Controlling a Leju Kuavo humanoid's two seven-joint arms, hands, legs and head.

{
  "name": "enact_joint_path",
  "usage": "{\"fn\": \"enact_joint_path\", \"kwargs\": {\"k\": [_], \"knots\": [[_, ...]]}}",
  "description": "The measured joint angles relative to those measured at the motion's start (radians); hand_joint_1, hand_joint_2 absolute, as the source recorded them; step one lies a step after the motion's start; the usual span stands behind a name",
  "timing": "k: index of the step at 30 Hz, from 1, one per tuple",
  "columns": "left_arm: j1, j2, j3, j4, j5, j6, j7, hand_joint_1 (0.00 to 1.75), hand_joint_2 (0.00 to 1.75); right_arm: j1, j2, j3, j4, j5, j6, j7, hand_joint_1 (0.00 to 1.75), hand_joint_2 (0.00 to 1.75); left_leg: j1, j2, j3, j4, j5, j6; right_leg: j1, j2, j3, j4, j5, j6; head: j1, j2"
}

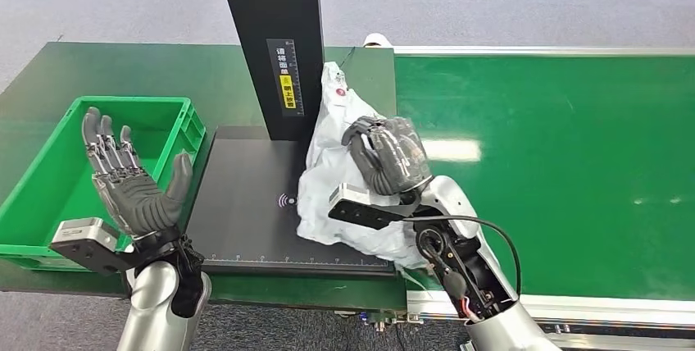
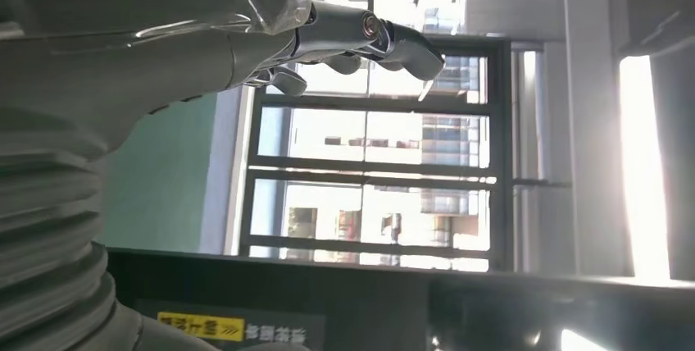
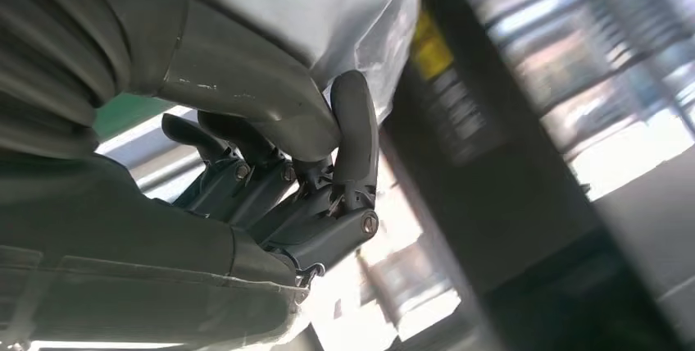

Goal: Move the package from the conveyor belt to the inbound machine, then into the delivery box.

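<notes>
A white plastic-bag package [image 1: 336, 170] lies mostly on the black inbound machine platform [image 1: 246, 203], with a small part reaching the conveyor's edge, beside the machine's black upright post [image 1: 274, 39]. My right hand [image 1: 387, 154] grips the package from above, fingers curled into the plastic; the right wrist view shows the fingers [image 3: 352, 146] clenched against the white bag [image 3: 328, 6]. My left hand [image 1: 127, 179] is raised, palm up and fingers spread, holding nothing, over the near edge of the green delivery box [image 1: 49, 179]. In the left wrist view its fingers [image 2: 361, 35] stretch out into open air.
The green conveyor belt [image 1: 557, 162] runs to the right with a silver rail along its near side. The green delivery box stands left of the platform on a dark green table [image 1: 123, 68]. Grey floor lies beyond.
</notes>
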Motion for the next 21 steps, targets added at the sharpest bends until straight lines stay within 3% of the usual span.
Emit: {"fn": "enact_joint_path", "kwargs": {"k": [5, 7, 16, 21], "knots": [[0.0, -0.005, -0.002, -0.012, 0.03, -0.005, -0.007, 0.0, 1.75, -0.024, 0.044, 0.072, 0.036, -0.201, 0.253, -0.082, 1.75, 1.75, 0.0, 0.0, 0.0, 0.0, 0.0, 0.0, 0.0, 0.0, 0.0, 0.0, 0.0, 0.0, 0.0, 0.0], [0.001, -0.005, -0.002, -0.017, 0.038, -0.012, -0.008, 0.0, 1.75, -0.029, 0.058, 0.091, 0.044, -0.25, 0.303, -0.093, 1.75, 1.75, 0.0, 0.0, 0.0, 0.0, 0.0, 0.0, 0.0, 0.0, 0.0, 0.0, 0.0, 0.0, 0.0, 0.0], [0.006, -0.005, 0.003, -0.044, 0.051, -0.036, -0.003, 0.0, 1.75, -0.074, 0.076, 0.172, 0.088, -0.32, 0.415, -0.098, 1.75, 1.75, 0.0, 0.0, 0.0, 0.0, 0.0, 0.0, 0.0, 0.0, 0.0, 0.0, 0.0, 0.0, 0.0, 0.0], [0.008, -0.006, 0.016, -0.052, 0.088, -0.09, 0.029, 0.0, 1.75, -0.112, 0.079, 0.227, 0.148, -0.27, 0.358, -0.065, 1.75, 1.75, 0.0, 0.0, 0.0, 0.0, 0.0, 0.0, 0.0, 0.0, 0.0, 0.0, 0.0, 0.0, 0.0, 0.0]]}}
